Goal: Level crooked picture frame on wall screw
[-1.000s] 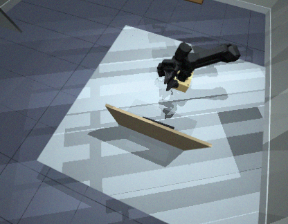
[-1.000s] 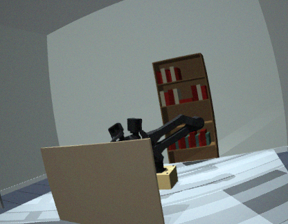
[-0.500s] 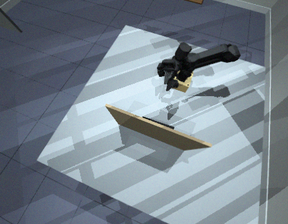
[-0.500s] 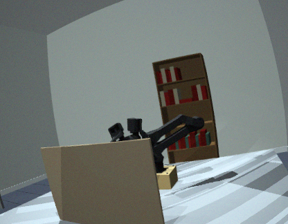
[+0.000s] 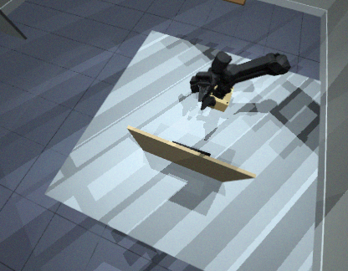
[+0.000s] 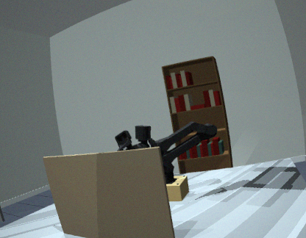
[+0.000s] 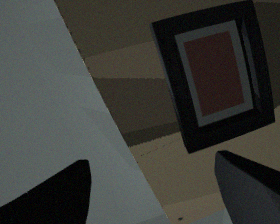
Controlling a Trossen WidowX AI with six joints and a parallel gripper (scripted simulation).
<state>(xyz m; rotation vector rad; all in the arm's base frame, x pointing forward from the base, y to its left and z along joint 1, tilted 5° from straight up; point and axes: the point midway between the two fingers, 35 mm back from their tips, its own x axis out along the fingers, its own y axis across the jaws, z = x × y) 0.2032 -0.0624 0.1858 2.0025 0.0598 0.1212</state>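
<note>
The picture frame (image 7: pixel 176 75) (image 5: pixel 191 148), black with a grey mat and a red-brown picture, hangs on the tan upright board (image 7: pixel 136 100) (image 5: pixel 169 155) (image 6: pixel 115 191). In the wrist view its left side is not parallel to the board's slanting side edge, so it looks turned on the board; which side is higher I cannot tell surely. In the exterior view the board hides it. The screw and notched strip are hidden. My gripper (image 7: pixel 153 165) (image 5: pixel 201 104) is open and empty, back from the board and not touching the frame; its fingers show below the frame in the wrist view.
The board stands on the pale striped surface (image 5: pixel 98 130) (image 6: pixel 233 206), facing the arm. The arm's base is on a yellowish block (image 5: pixel 220 104) (image 6: pixel 179 191) behind the gripper. A bookcase (image 6: pixel 194 121) stands against the far wall.
</note>
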